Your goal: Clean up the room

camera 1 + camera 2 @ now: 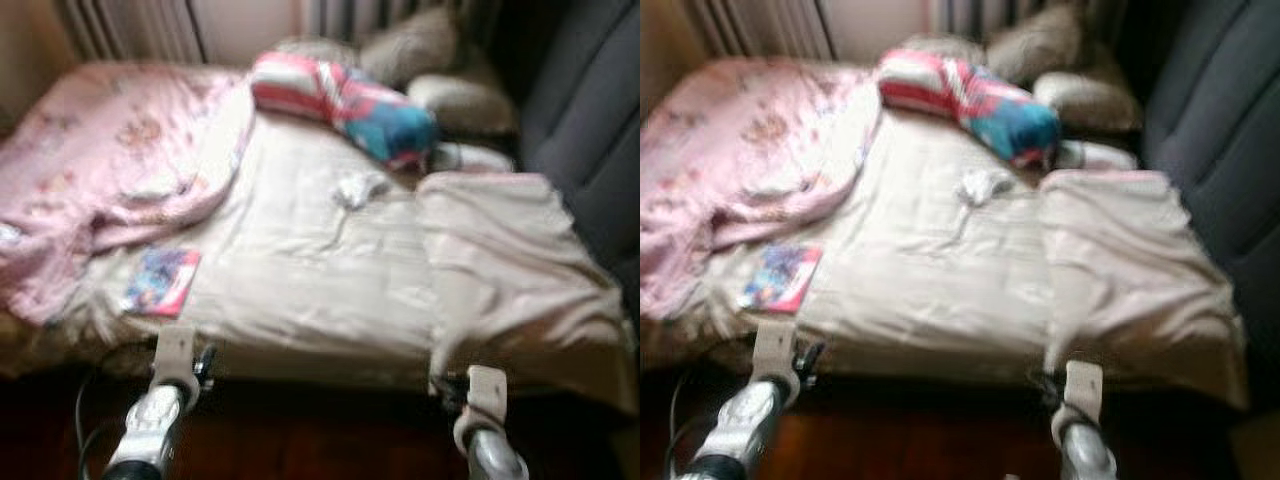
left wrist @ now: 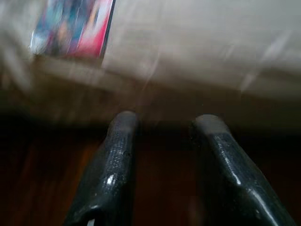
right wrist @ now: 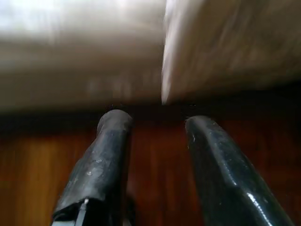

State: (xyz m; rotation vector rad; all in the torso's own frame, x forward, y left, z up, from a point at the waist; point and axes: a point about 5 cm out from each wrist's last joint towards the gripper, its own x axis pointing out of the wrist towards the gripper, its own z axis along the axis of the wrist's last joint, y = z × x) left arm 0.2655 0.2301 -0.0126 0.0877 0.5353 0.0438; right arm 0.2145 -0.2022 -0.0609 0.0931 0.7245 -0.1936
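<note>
Both grippers hang low at the foot of an unmade bed, fingers apart and empty.

The left gripper and right gripper sit over dark wood floor, just short of the bed's edge. A bright booklet, blurred, lies flat near the front left corner beside a rumpled pink blanket. A striped pillow rests near the head, a small white crumpled thing, perhaps a tissue, mid-bed, and a beige cover on the right.

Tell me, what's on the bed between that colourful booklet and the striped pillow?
Between the booklet and the striped pillow, the head views show cream sheet and the pink blanket's edge; a small white crumpled thing lies nearer the pillow.
</note>
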